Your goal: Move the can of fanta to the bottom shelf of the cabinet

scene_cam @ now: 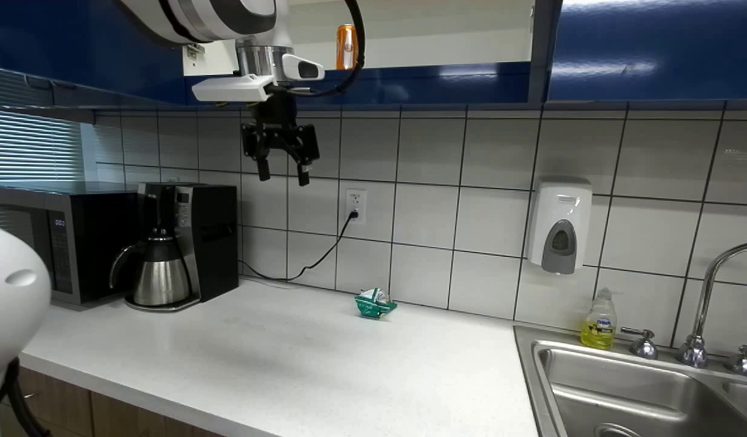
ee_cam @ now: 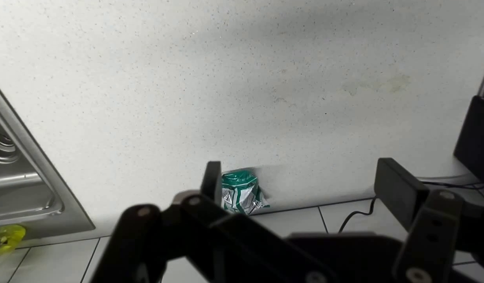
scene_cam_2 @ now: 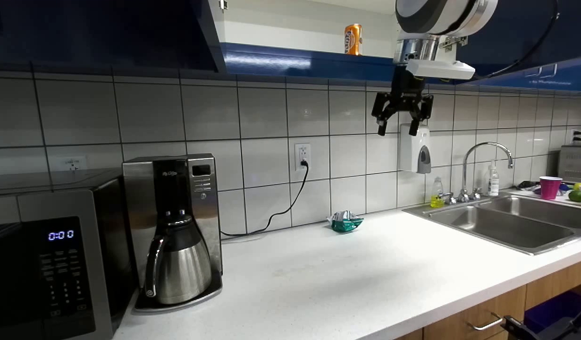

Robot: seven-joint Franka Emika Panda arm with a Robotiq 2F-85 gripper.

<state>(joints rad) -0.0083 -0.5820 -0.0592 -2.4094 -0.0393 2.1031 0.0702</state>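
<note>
One can of fanta (scene_cam: pixel 346 48) stands on the bottom shelf (scene_cam: pixel 434 84) of the cabinet (scene_cam: pixel 440 33), top centre in an exterior view; my tool (scene_cam: pixel 284 178) hangs lower, jaws spread.

the arm (scene_cam: pixel 218 21) is mostly white, pincer (scene_cam: pixel 284 175) black.

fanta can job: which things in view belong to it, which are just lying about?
Job:
- can
- cabinet
- bottom shelf
- gripper

Just about:
- green packet
- coffee maker
- microwave
- dish soap
- pink cup
</note>
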